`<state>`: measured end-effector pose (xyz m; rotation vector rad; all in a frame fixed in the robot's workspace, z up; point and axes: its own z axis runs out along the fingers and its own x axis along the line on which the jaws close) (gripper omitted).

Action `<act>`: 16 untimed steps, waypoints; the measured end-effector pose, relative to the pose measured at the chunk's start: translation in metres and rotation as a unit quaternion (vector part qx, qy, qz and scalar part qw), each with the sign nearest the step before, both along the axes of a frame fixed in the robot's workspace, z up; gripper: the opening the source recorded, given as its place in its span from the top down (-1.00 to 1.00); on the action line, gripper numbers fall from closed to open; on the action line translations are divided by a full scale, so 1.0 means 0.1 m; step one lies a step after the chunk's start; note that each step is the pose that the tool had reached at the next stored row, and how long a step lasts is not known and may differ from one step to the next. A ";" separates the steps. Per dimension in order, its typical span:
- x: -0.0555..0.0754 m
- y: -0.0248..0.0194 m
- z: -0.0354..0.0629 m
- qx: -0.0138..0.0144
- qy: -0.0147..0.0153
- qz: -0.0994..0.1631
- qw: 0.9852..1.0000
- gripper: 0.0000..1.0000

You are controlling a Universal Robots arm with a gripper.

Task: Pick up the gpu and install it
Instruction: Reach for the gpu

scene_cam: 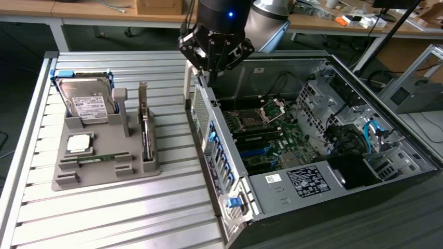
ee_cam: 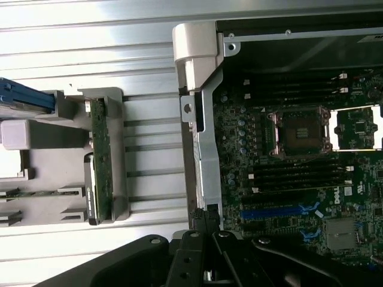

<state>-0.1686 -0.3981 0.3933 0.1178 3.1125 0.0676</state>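
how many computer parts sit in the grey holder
4: hard drive upright at the far end, processor chip nearer, memory stick nearest, gpu edge-on along the exterior view's right side. None looks hidden.

Exterior view looks steeply down over the whole counter (scene_cam: 124, 218); wrist view looks straight down, closer. Both show tray (scene_cam: 104, 174) and motherboard (scene_cam: 268, 139).

Arm (scene_cam: 271, 19): silver-grey, entering from the upper edge of the exterior view, sloping down to the wrist
Wrist (scene_cam: 225, 13): black housing with a blue light, pointing downward
Gripper (scene_cam: 209, 70): black, hanging near vertical, linkages angled inward
Fingers (ee_cam: 198, 220): pressed together, tips meeting, no gap between them
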 end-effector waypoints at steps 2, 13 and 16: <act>-0.01 0.000 0.000 0.000 0.000 0.000 1.000 0.79; -0.06 0.000 0.000 0.000 0.000 0.000 1.000 0.79; -0.07 0.000 0.000 0.000 0.000 0.000 1.000 0.79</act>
